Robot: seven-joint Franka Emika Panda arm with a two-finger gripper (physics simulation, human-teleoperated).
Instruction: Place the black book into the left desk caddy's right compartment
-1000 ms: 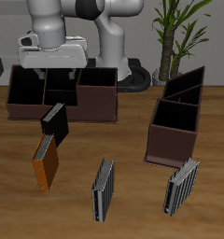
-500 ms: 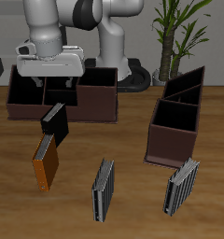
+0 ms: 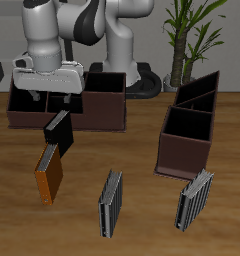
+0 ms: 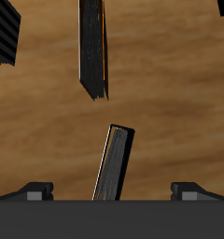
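The black book (image 3: 57,132) stands on edge on the table just in front of the wide caddy; in the wrist view the black book (image 4: 114,164) shows as a thin dark slab between the finger lines. My gripper (image 3: 54,98) hangs open right above it, not touching, with both fingertips (image 4: 35,189) spread wide to either side of the gripper (image 4: 112,191) centre. The left desk caddy (image 3: 182,155), dark brown and wide, stands right behind the black book. Its right compartment (image 3: 190,123) is the tall-walled section at the caddy's right end, and it holds nothing.
A wide dark brown caddy (image 3: 102,118) sits right behind the black book. An orange-brown book (image 3: 49,176) stands just in front of the black book, also seen as the orange-brown book (image 4: 93,47). Two grey striped books (image 3: 111,203) (image 3: 195,198) stand near the front edge.
The gripper has come down and shifted slightly sideways, ending over the black book. The books and caddies have not moved.
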